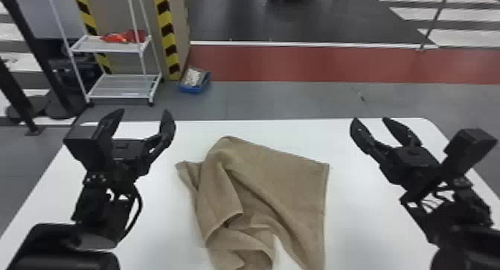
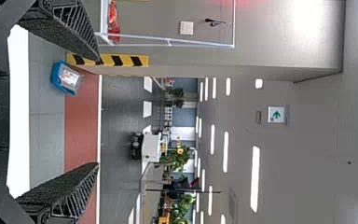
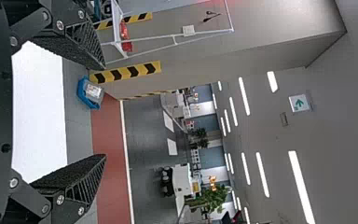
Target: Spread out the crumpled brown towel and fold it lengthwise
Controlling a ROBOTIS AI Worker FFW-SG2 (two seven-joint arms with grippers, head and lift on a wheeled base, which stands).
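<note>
With the table's centre as my clock, I have the left black two-fingered gripper (image 1: 143,115) up at 10 o'clock, raised above the white tabletop (image 1: 160,221). Its flat fingers stand wide apart, and in its own wrist view I can see grey floor and the red floor strip (image 2: 80,126) through the gap. My right black two-fingered gripper (image 1: 369,120) hangs toward 2 o'clock, its flat fingers also well apart, with white table and floor showing between them in its wrist view. Both grippers are apart from the cloth.

Between the two arms lies the crumpled brown cloth towel (image 1: 294,180), spread from the middle of the table down to 6 o'clock, where it runs off the bottom of my head view. Reading the towel as its own dial, one corner pokes out at 10 o'clock, another sits at 1 o'clock, and a fairly straight edge drops along the 3 o'clock side. Loose folds bunch up around 8 o'clock. Toward 5 o'clock, white table shows in a notch between two flaps.
</note>
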